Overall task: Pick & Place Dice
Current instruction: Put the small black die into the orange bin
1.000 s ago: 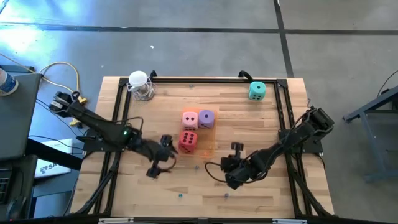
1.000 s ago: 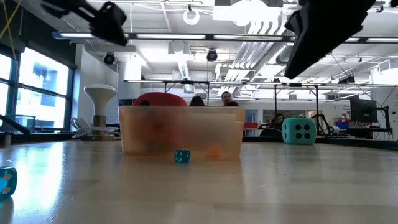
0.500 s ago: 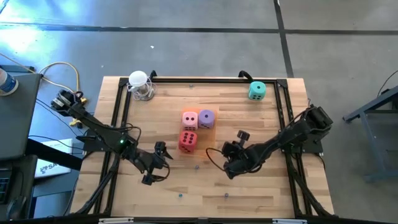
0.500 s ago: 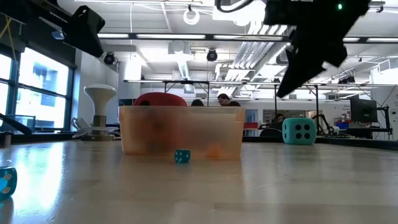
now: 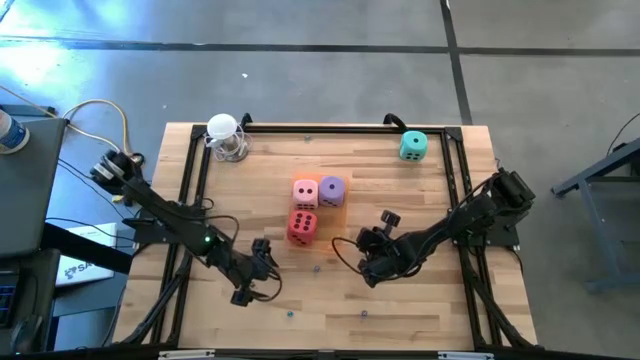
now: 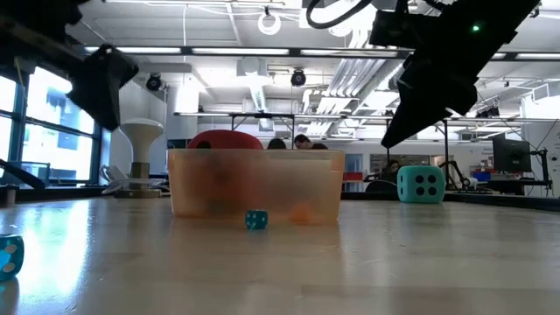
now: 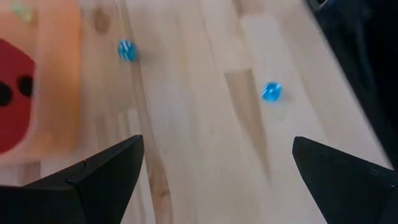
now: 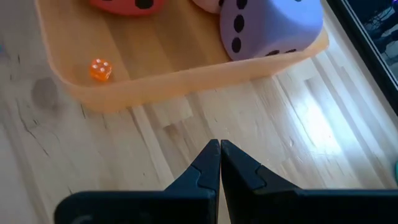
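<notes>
Three dice sit in the translucent orange tray (image 5: 338, 212) at mid-table: the red die (image 5: 303, 226), the pink die (image 5: 305, 192) and the purple die (image 5: 332, 190). The teal die (image 5: 412, 146) rests alone on the wood at the far right. My left gripper (image 5: 262, 273) hovers wide open over bare wood, near-left of the tray, with the red die (image 7: 11, 93) just beyond it. My right gripper (image 8: 219, 152) is shut and empty, hanging just off the tray's right side (image 8: 186, 78) and pointing at the purple die (image 8: 267, 25).
Small blue dice (image 7: 271, 92) (image 7: 127, 50) lie on the wood ahead of my left gripper. A tiny orange die (image 8: 100, 69) lies in the tray. A white object on a wire stand (image 5: 225, 135) is at the far left. Black frame rails (image 5: 190, 190) border the table.
My left gripper has moved down and toward the table's near edge, staying wide open. My right gripper has sunk a little and rolled at the wrist, staying shut. The dice and tray have not moved.
</notes>
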Robot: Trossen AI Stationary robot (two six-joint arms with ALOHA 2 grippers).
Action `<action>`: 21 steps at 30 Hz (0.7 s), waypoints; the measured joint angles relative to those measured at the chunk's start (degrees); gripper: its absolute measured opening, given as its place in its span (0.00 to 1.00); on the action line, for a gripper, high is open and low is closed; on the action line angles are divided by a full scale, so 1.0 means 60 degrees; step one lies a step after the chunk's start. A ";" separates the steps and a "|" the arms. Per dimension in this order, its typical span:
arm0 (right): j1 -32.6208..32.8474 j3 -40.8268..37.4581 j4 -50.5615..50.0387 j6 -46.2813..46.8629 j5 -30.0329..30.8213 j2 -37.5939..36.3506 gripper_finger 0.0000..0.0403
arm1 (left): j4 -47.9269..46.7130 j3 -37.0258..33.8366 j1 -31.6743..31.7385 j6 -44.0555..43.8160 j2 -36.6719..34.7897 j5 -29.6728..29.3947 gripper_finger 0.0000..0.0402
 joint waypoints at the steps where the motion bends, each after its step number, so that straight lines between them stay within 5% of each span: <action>1: 0.0000 0.0000 0.0029 -0.0041 0.0012 0.0000 0.01 | 0.0010 0.0000 0.0004 -0.0002 0.0156 -0.0004 1.00; 12: 0.0000 0.0000 0.0641 -0.0621 0.0016 0.0000 0.01 | 0.0811 -0.0004 0.0004 -0.0143 0.1308 -0.0054 1.00; 21: 0.0000 0.0000 0.0723 -0.0673 -0.0037 0.0000 0.01 | 0.0173 0.0009 0.0011 -0.0735 0.1122 -0.0159 1.00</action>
